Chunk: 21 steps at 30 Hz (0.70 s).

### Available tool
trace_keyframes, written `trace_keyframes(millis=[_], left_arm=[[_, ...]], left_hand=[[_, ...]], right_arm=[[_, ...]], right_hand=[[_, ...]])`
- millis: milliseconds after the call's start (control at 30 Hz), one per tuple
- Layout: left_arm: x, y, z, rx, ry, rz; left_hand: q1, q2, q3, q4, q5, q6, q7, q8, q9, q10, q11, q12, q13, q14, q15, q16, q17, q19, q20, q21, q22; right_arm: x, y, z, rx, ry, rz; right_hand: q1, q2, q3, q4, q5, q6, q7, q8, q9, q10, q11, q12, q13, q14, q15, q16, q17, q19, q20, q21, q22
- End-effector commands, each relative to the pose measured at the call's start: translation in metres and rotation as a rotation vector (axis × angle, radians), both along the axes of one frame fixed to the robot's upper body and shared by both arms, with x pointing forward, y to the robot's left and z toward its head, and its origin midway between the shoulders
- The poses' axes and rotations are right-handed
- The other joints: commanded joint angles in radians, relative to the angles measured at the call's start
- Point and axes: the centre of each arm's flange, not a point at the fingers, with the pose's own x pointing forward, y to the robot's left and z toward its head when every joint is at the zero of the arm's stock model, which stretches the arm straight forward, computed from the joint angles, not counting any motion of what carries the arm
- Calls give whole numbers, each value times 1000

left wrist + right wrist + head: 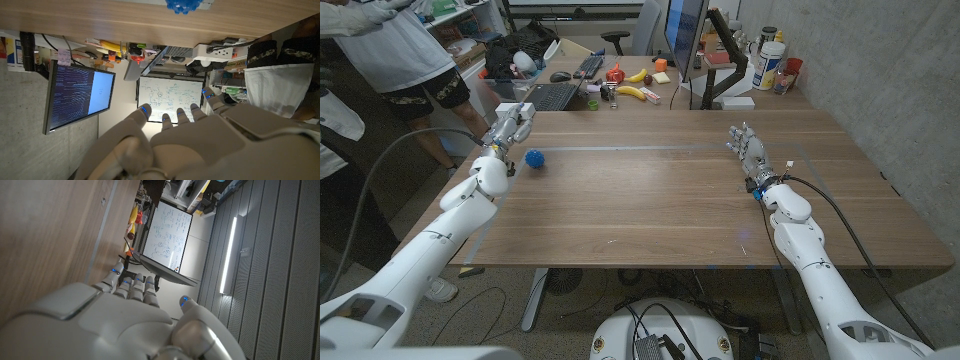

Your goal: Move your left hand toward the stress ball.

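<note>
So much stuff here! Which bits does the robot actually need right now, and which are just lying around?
Needed for the job:
- blue stress ball on the table
- left hand, just beside the ball, holding nothing

Just lying about:
- right hand, idle across the table
- bananas
- laptop
- monitor
- bottles at the far corner

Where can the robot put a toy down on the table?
The wide bare wood in the middle of the table, between the blue ball and the right robot hand, is free. It is crowded beyond the far edge, around the keyboard and banana.
</note>
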Motion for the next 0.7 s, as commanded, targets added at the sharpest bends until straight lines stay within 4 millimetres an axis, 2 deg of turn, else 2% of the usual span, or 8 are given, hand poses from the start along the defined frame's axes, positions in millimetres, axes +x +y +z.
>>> trace_keyframes(millis=[33,700], left_arm=[[4,1,-4,3,22,5],[4,3,-7,11,42,17]], left_hand=[[12,17,7,0,-4,-8,-5,-3,6,-56,8,8,2,-127,6,-3,4,-259,9,0,3],[29,16,20,-1,-5,-9,-9,-2,7,-59,10,9,2,-132,6,-3,4,-263,20,-1,4]], right_arm=[[1,1,3,-8,-5,-2],[-1,2,5,-17,-16,-5]], right_hand=[[-2,122,8,-1,2,11,3,5,6,8,2,7,5,-5,1,6,5,4,-48,-4,3],[-2,122,8,-1,2,12,2,5,6,8,0,7,5,-5,1,5,5,4,-49,-6,3]])
